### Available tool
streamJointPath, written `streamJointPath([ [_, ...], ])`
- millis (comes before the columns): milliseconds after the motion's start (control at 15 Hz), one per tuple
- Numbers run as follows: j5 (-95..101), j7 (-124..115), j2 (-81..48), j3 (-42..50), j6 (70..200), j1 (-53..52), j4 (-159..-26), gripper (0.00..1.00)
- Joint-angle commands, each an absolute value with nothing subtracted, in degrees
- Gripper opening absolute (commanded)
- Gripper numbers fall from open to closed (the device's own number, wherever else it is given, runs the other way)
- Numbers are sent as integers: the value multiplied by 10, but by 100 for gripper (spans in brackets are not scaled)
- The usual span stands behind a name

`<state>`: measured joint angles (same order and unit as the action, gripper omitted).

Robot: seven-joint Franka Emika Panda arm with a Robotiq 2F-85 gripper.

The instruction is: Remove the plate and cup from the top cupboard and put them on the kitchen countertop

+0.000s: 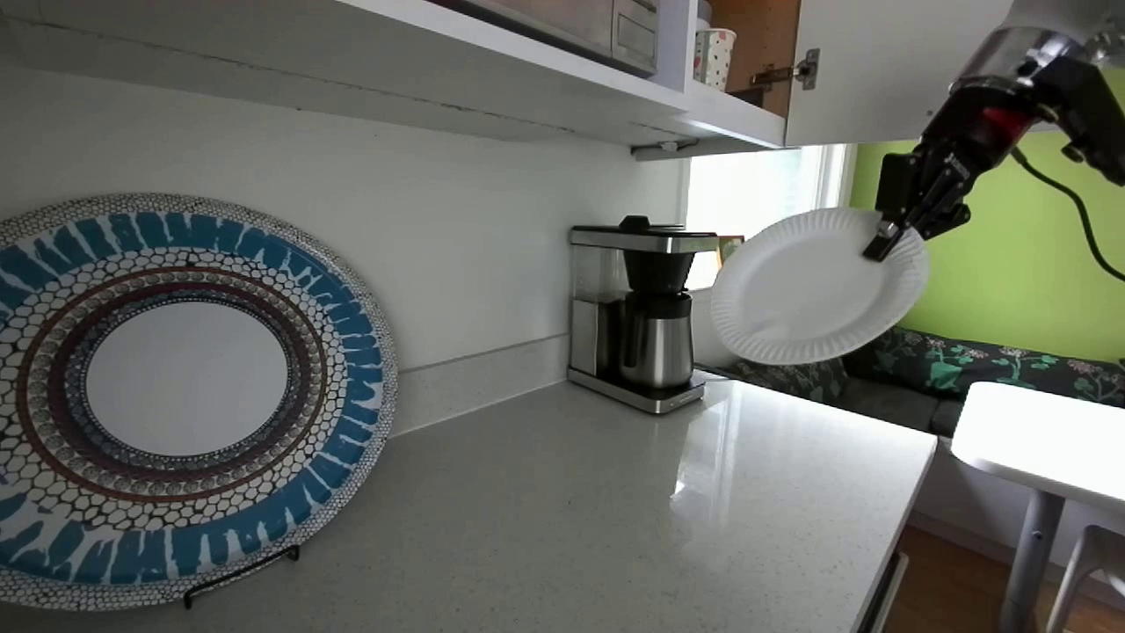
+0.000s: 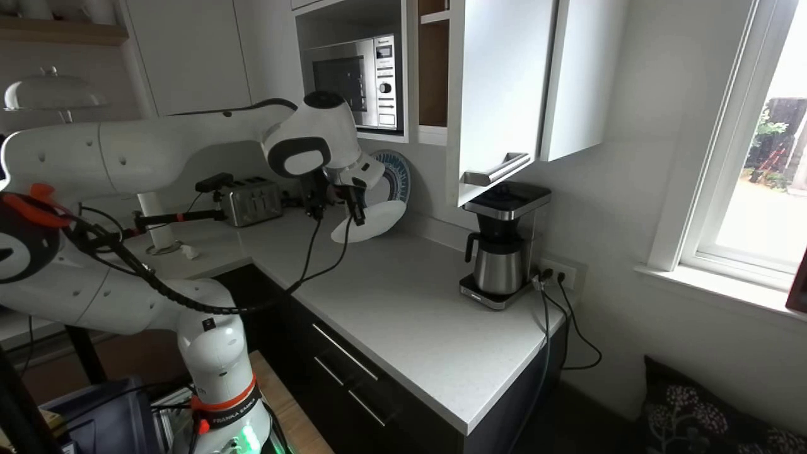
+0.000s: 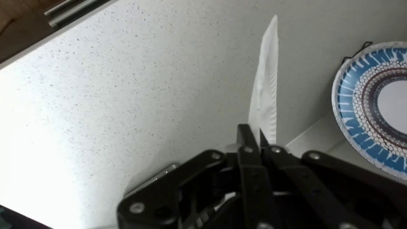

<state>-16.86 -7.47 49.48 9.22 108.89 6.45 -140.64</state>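
1. A white plate (image 1: 795, 290) with a fluted rim hangs tilted in midair, right of center in an exterior view, above the pale counter (image 1: 545, 510) and well apart from it.

2. The end effector (image 3: 255, 135), its fingers (image 3: 244, 132) drawn narrow, grips the plate by its edge; at the lower center of the wrist view they flank the plate, seen nearly edge-on and pointing toward the top of the frame.

3. A speckled cup (image 1: 715, 57) stands upright inside the top cupboard (image 1: 758, 44), near the top of an exterior view and right of center; the cupboard's white door (image 1: 879, 70) stands wide at the upper right.

4. A coffee maker (image 1: 646, 312) with a steel carafe (image 1: 657, 347) stands on the counter, left of the plate in the same frame.

5. A much larger decorative plate (image 1: 189, 378) with a blue patterned rim stands propped on the counter at the left of that frame.

6. In an exterior view, the white robot arm (image 2: 145, 151) extends from the left side to the center, where the plate shows as a slim pale oval; a microwave (image 2: 350, 82) sits at top center, a toaster (image 2: 252, 202) left of center, and a window (image 2: 750, 189) fills the right edge.
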Motion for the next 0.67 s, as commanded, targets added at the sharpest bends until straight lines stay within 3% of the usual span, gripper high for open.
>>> streamJointPath([
  [0,-189,-3,454,108,1127,44,-1441,0],
  [600,-202,69,378,118,1159,41,-1460,1],
])
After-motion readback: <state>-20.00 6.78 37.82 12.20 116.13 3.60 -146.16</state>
